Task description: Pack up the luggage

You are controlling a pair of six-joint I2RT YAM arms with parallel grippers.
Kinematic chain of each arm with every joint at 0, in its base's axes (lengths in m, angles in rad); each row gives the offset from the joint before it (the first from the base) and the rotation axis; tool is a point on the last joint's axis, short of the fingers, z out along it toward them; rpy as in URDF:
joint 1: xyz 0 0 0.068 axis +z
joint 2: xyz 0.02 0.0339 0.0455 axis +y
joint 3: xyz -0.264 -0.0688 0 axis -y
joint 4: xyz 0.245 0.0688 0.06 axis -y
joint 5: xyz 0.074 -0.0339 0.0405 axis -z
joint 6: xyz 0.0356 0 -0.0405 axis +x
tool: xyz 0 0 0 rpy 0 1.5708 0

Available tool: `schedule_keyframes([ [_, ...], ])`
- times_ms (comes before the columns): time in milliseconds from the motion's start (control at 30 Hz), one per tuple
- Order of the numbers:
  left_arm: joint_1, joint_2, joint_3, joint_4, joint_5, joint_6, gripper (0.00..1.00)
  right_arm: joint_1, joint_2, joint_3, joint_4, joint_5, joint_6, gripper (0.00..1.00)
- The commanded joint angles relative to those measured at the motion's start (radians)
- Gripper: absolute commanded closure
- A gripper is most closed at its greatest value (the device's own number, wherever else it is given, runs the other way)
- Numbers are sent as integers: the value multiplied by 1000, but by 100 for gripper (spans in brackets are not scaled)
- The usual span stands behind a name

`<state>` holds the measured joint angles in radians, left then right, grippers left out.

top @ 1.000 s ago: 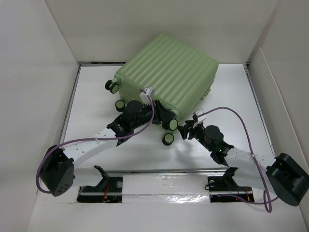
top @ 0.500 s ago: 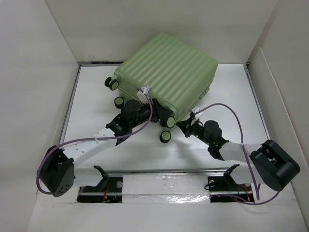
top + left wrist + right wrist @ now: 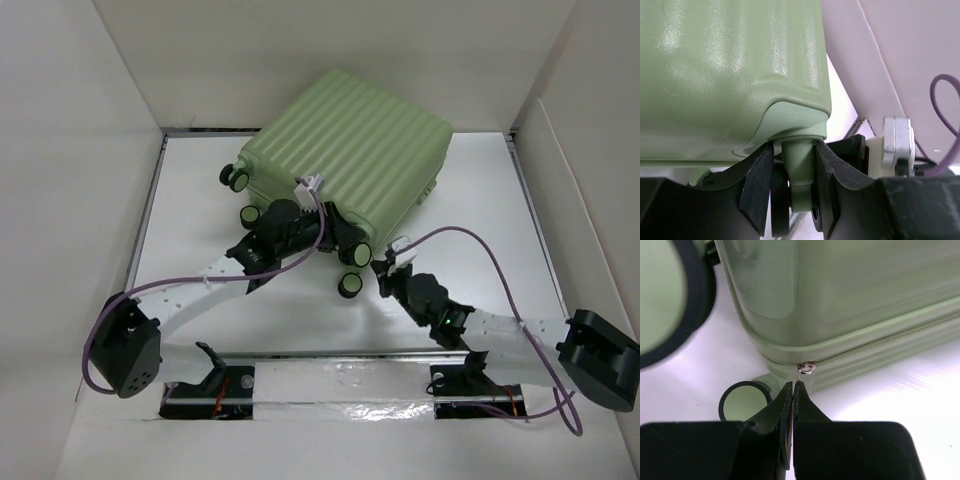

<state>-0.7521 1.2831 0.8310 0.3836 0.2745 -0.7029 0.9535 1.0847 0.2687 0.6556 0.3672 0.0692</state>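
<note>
The luggage (image 3: 345, 150), pale green with a ribbed shell, lies closed and flat at the back of the white table (image 3: 200, 200). My left gripper (image 3: 335, 232) is at its near edge. In the left wrist view its jaws (image 3: 794, 165) are shut on the green stem of a wheel, one finger pressed to each side. My right gripper (image 3: 383, 272) is at the near right corner. The right wrist view shows it (image 3: 792, 387) shut on the thin metal zipper pull (image 3: 805, 368), which hangs from the zipper line. A green-and-black wheel (image 3: 743, 400) sits just left of these fingers.
White walls enclose the table on the left, back and right. Other wheels of the case stick out at its left edge (image 3: 237, 179) and near corner (image 3: 352, 284). Purple cables (image 3: 470, 235) loop over both arms. A metal rail (image 3: 340, 355) crosses the near edge.
My right gripper has closed from open onto the zipper pull, and the right arm has shifted at the case's corner. The left gripper keeps its hold on the wheel stem.
</note>
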Motion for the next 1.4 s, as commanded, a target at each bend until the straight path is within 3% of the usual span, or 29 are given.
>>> schedule_keyframes([
  [0, -1, 41, 195, 301, -23, -29, 100, 205, 19, 108, 38, -137, 41, 100],
  [100, -10, 59, 223, 290, 15, -52, 100, 246, 247, 164, 247, -125, 41, 100],
  [233, -6, 65, 235, 268, 72, -87, 100, 347, 398, 227, 508, -73, 6, 100],
  [333, 19, 56, 237, 239, 89, -101, 100, 436, 403, 241, 523, 11, -34, 100],
  [467, 19, 64, 266, 239, 129, -119, 100, 436, 423, 260, 552, 18, -55, 100],
  [667, -30, 73, 296, 244, 180, -188, 100, 372, 658, 401, 798, -1, -120, 100],
  [833, -107, 91, 273, 285, 161, -242, 100, 363, 799, 500, 909, 111, -101, 100],
  [867, -107, 97, 276, 272, 140, -222, 80, 363, 817, 492, 952, 145, -97, 100],
  [933, -98, 93, 289, 232, 123, -184, 54, 386, 802, 433, 1002, 183, -89, 100],
  [967, -87, 84, 299, 156, 108, -153, 35, 396, 760, 388, 1019, 202, -85, 100],
  [1000, -72, 59, 330, 103, 80, -77, 29, 419, 732, 289, 1029, 244, -83, 100],
  [1067, -14, 30, 361, -42, -13, -5, 19, 429, 651, 184, 1038, 289, -27, 100],
  [1167, 65, -47, 376, -147, -124, 78, 13, 429, 589, 14, 1023, 329, 70, 100],
  [1367, 388, -223, 356, -401, -127, 156, 14, 429, 557, -62, 1003, 289, 109, 100],
])
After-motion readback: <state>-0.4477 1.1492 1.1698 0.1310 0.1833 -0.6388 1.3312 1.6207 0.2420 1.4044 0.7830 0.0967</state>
